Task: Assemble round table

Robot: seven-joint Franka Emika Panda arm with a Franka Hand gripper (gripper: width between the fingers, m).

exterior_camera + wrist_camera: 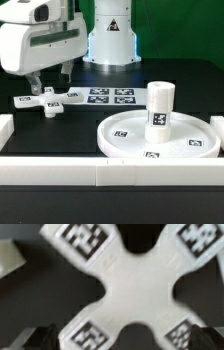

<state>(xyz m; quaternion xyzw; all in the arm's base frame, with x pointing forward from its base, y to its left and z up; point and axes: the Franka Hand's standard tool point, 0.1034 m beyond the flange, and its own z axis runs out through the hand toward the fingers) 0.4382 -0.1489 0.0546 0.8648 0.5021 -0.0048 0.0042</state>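
The white cross-shaped piece (50,101) lies flat on the black table at the exterior view's left, with tags on its arms. It fills the wrist view (135,280), blurred. My gripper (50,86) hangs just above it, open, one finger on each side and nothing held. In the wrist view the gripper (125,343) straddles the cross, and its dark fingertips (40,339) show at the picture's corners. The large round disc (120,140) lies at the exterior view's right. The short thick cylinder (160,110) stands upright on its centre.
The marker board (111,97) lies flat between the cross and the disc, further back. White border rails run along the front (100,172) and the left side (5,125). The robot's white base (110,35) stands at the back. A white edge (6,258) shows beside the cross.
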